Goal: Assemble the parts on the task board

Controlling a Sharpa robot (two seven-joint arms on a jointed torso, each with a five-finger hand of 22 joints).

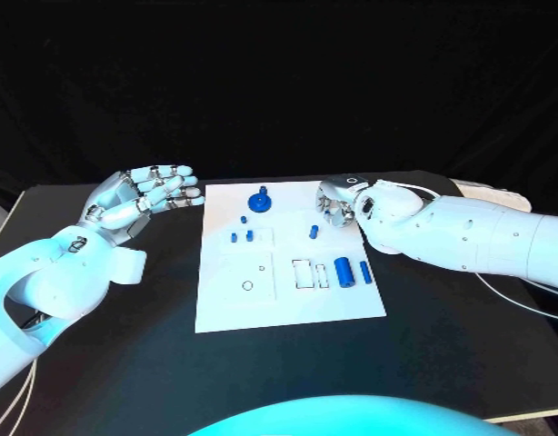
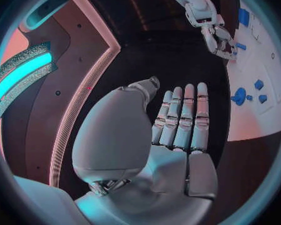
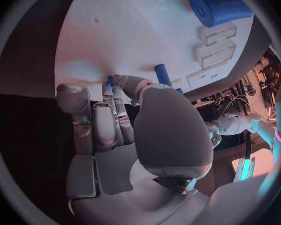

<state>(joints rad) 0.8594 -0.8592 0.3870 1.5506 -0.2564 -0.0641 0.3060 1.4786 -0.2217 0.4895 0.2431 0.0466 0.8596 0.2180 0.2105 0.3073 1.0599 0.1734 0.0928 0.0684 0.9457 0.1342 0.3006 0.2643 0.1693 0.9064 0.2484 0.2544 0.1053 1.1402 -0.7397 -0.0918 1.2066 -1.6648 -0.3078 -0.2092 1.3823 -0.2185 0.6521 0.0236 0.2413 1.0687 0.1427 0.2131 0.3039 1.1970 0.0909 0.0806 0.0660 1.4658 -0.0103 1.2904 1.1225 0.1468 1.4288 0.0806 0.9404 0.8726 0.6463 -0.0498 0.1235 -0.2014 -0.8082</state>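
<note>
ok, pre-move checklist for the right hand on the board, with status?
1. Right hand at the task board's far edge: ok.
2. Its fingertips touching a small blue part: ok; whether it is gripped: cannot tell.
3. Left hand off the board, holding nothing: ok.
4. Large blue cylinder lying on the board, apart from both hands: ok.
5. Round blue part near the far edge, untouched: ok.
6. Target slot for the touched part: cannot tell.

No legible text, label or number — anywhere.
</note>
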